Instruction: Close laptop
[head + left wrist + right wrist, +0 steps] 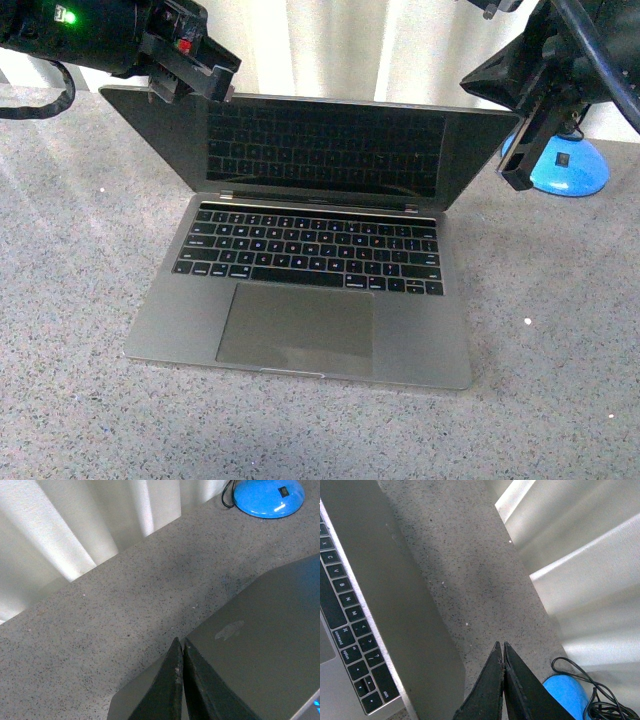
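Laptop (pixel 310 270) open, grey, black keys backlit, screen dark

One laptop (pixel 300 320), one blue lamp base (pixel 568 168), one black cable (pixel 602 707) (by lamp base). Two grippers: left gripper (pixel 181 647), right gripper (pixel 501 649). One counter (pixel 80 250).

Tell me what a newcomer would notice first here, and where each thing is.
An open laptop lies in the middle of the speckled counter, screen dark, keys faintly lit. The black left arm and right arm hang near the lid's two upper corners, each with its jaws shut. A bright blue lamp base sits just right of the lid, in front of the pale curtain.
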`<action>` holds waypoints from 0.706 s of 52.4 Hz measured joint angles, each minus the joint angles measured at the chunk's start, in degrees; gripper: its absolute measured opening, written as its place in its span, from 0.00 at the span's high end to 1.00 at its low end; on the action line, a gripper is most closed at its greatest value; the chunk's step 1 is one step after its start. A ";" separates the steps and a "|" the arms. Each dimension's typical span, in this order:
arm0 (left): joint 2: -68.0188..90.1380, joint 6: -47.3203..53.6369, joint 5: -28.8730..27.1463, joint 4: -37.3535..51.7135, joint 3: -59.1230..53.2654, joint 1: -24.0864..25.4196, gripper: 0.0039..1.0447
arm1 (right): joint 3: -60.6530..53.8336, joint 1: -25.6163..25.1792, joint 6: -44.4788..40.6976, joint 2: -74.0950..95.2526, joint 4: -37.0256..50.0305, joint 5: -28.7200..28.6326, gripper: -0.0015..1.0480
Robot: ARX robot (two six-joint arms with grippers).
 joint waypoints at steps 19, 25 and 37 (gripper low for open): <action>-1.42 0.76 1.90 -2.60 -2.64 0.31 0.97 | -2.60 1.46 1.60 -1.05 0.81 0.17 0.99; -1.53 0.79 2.36 -2.64 -3.10 0.31 0.97 | -3.26 1.57 2.14 -1.14 0.96 0.20 0.99; -1.53 0.76 2.97 -3.45 -3.39 0.28 0.97 | -4.39 1.84 3.74 -1.33 1.22 0.57 0.99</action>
